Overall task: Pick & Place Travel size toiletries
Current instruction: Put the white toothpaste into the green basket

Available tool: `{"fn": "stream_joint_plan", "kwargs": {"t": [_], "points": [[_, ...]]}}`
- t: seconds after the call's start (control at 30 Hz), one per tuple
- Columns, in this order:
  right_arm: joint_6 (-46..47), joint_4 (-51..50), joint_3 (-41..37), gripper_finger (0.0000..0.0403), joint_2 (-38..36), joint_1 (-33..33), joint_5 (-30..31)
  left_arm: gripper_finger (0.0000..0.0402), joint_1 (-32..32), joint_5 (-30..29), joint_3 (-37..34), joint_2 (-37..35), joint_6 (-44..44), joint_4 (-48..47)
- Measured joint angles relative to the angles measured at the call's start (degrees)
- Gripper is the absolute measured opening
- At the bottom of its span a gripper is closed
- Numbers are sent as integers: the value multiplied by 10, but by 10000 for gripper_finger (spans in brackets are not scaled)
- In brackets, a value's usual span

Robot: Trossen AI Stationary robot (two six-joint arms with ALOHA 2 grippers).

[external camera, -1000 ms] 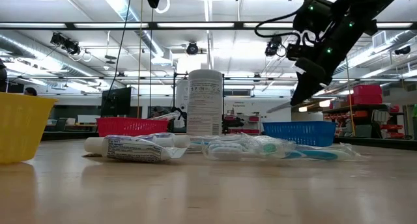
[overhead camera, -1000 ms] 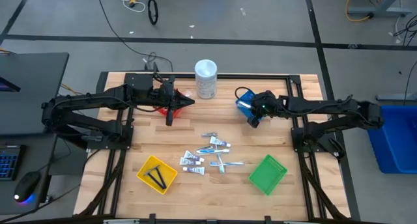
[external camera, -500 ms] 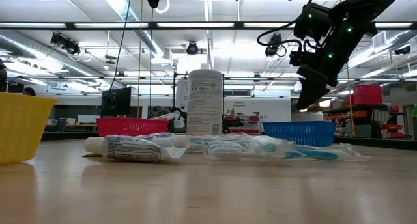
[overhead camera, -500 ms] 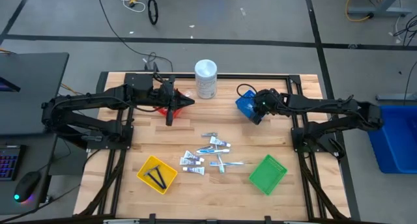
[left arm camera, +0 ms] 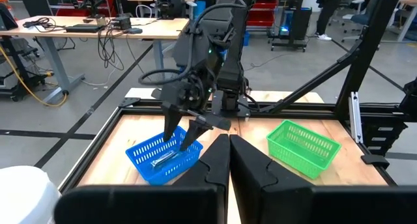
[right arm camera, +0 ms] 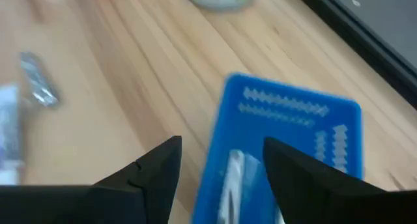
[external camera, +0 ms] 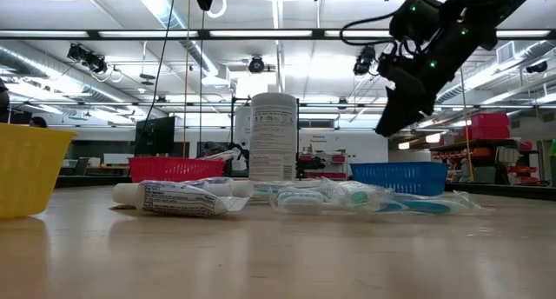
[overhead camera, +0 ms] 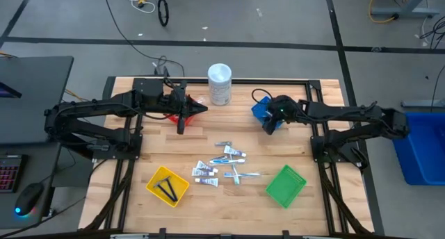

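Right gripper [overhead camera: 268, 126] above blue basket [overhead camera: 261, 111] at 2 o'clock, fingers spread, empty; one packet [left arm camera: 162, 160] inside; left gripper [overhead camera: 182, 125] pinched closed over red basket [overhead camera: 172, 118]; toiletries [overhead camera: 224, 164] mid-table, two black pieces [overhead camera: 167, 190] in yellow basket [overhead camera: 167, 185]

obstacles: tall white cylindrical container [overhead camera: 220, 84] at desk's far edge, between both arms | right hand [overhead camera: 268, 124] spread over blue plastic basket [overhead camera: 261, 110] | loose pile of small toiletries [overhead camera: 222, 165] mid-desk, between yellow plastic basket [overhead camera: 167, 185] and green plastic basket [overhead camera: 286, 185] | free: bare wooden desk [overhead camera: 229, 124] strip from container to pile
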Motion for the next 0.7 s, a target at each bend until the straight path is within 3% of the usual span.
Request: {"fn": "stream_joint_plan", "kwargs": {"t": [0.7], "points": [[-20, 105, 0, 181, 0, 87, -16, 7, -7, 3, -24, 6, -11, -52]]}}
